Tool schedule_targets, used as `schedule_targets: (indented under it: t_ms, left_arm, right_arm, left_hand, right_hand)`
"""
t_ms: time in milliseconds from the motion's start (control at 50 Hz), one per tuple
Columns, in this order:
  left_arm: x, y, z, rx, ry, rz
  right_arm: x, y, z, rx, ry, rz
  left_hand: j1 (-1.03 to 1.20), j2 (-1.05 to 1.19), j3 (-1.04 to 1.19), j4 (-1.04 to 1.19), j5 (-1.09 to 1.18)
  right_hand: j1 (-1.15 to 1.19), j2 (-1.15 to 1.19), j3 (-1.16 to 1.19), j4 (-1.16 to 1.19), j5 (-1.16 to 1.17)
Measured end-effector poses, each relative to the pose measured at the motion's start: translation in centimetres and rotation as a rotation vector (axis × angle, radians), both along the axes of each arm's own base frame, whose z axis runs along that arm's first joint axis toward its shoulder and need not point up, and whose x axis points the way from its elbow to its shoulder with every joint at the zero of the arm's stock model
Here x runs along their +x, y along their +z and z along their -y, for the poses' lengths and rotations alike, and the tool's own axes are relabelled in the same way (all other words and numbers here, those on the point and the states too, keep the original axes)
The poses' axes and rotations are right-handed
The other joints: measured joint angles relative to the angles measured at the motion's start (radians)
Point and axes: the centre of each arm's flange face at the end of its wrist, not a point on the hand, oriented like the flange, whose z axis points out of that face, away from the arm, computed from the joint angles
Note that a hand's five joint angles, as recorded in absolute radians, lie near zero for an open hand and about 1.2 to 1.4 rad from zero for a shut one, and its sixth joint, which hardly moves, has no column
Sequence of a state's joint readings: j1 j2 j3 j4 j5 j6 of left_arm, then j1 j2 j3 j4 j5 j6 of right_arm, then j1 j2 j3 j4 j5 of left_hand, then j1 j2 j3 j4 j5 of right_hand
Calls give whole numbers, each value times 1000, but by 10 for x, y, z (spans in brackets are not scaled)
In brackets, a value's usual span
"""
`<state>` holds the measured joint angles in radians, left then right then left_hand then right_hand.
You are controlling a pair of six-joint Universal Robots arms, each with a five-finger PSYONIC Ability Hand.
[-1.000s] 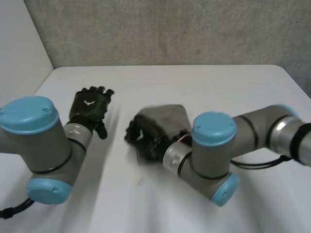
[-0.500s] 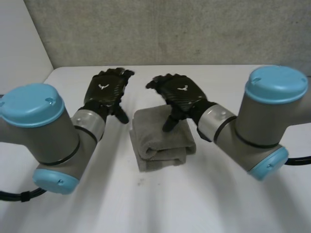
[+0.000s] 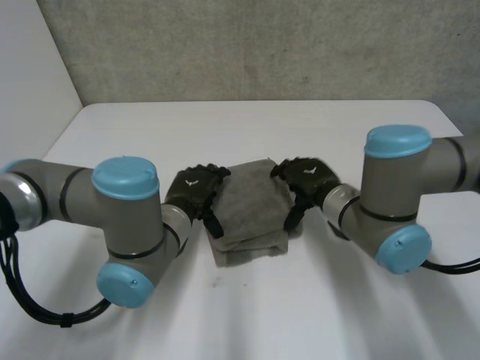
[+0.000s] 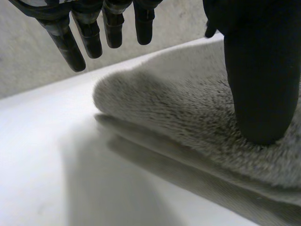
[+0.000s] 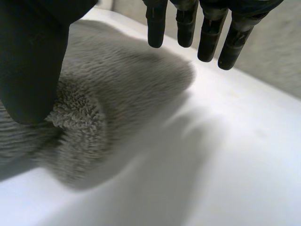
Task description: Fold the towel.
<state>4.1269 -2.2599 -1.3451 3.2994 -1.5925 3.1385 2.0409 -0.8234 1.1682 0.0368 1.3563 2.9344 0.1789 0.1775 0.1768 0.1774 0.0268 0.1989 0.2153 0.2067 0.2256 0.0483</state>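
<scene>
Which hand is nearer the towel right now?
Neither: both touch the towel. The left hand is at its left edge, the right hand at its right edge, each thumb resting on top.

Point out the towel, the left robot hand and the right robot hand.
towel [image 3: 251, 204], head view, middle of its top layer.
left robot hand [image 3: 195, 189], head view, back of hand.
right robot hand [image 3: 309, 178], head view, back of hand.
</scene>
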Motion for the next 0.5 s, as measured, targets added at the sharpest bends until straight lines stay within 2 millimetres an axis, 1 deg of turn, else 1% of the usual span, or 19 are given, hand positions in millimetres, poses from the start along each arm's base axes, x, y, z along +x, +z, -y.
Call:
schedule_targets:
  t_ms: [80, 100, 120, 160, 180, 200, 220, 240, 260, 280, 300, 320, 340, 360, 400, 420, 440, 480, 500]
  left_arm:
    - [3, 26, -1, -63, 4, 5]
    - [4, 36, -1, -86, 6, 2]
    - [6, 51, -1, -121, 9, -8]
    - [9, 71, -1, -167, 16, -26]
    - [13, 88, -2, -203, 23, -43]
    - [15, 99, -2, -225, 29, -55]
    - [15, 99, -2, -225, 29, -55]
    - [20, 117, -2, -261, 40, -74]
    - [26, 135, -3, -295, 54, -93]
    - [29, 142, -3, -308, 59, -100]
    - [33, 152, -4, -324, 68, -110]
    - [39, 167, -4, -346, 82, -122]
    - [43, 174, -5, -354, 88, -126]
    - [49, 187, -6, -368, 104, -132]
    - [61, 205, -7, -381, 130, -136]
    - [61, 205, -7, -381, 130, -136]
    - [73, 221, -9, -386, 158, -134]
    - [73, 221, -9, -386, 158, -134]
    - [85, 233, -10, -382, 189, -129]
  right_arm:
    - [-13, 27, 10, -70, -62, 10]
    - [-16, 34, 11, -82, -75, 20]
    - [-23, 51, 15, -109, -105, 50]
    - [-30, 68, 19, -132, -134, 86]
    - [-36, 82, 21, -151, -159, 121]
    - [-41, 93, 23, -164, -175, 146]
    - [-41, 93, 23, -164, -175, 146]
    - [-46, 105, 24, -181, -194, 175]
    - [-56, 125, 26, -208, -224, 223]
    - [-58, 130, 26, -216, -232, 236]
    - [-63, 140, 26, -230, -247, 258]
    - [-71, 153, 27, -252, -269, 284]
    - [-74, 158, 27, -261, -278, 293]
    - [-80, 168, 26, -281, -298, 309]
    - [-89, 182, 24, -308, -327, 323]
    - [-89, 182, 24, -308, -327, 323]
    - [-96, 193, 21, -329, -353, 329]
    - [-96, 193, 21, -329, -353, 329]
    - [-99, 198, 19, -337, -364, 329]
  left_hand:
    - [0, -1, -1, -1, 0]
    - [0, -1, -1, -1, 0]
    - [0, -1, -1, -1, 0]
    - [-1, -2, -1, -2, 0]
    - [-4, -2, -2, -3, 0]
    - [-4, -2, -2, -3, 0]
    - [-4, -2, -2, -3, 0]
    - [-4, -4, -4, -3, 0]
    - [-4, -4, -4, -4, 0]
    - [-4, -4, -4, -4, 0]
    - [-4, -4, -4, -4, 0]
    - [-4, -4, -4, -4, 0]
    - [-4, -4, -4, -4, 0]
    - [-5, -5, -4, -4, 0]
    - [-8, -8, -7, -7, 0]
    - [-8, -8, -7, -7, 0]
    - [-9, -9, -10, -8, 0]
    - [-9, -9, -10, -8, 0]
    - [-9, -10, -10, -9, 0]
  right_hand:
    - [0, 0, 0, 0, -2]
    - [0, 0, 0, 0, -3]
    - [0, 0, 0, 0, -3]
    - [0, 0, 0, 0, -3]
    - [0, 0, 0, 0, -3]
    - [0, 0, 0, 0, -3]
    - [0, 0, 0, 0, -3]
    - [0, 0, 0, 0, -3]
    - [0, 0, 0, 0, -3]
    - [0, 0, 0, 0, -3]
    - [0, 0, 0, 0, -3]
    - [0, 0, 0, 0, -3]
    - [0, 0, 0, 0, -3]
    - [0, 0, 0, 0, -3]
    - [0, 0, 0, 0, -3]
    - [0, 0, 0, 0, -3]
    - [0, 0, 0, 0, -3]
    - [0, 0, 0, 0, -3]
    - [0, 0, 0, 0, -3]
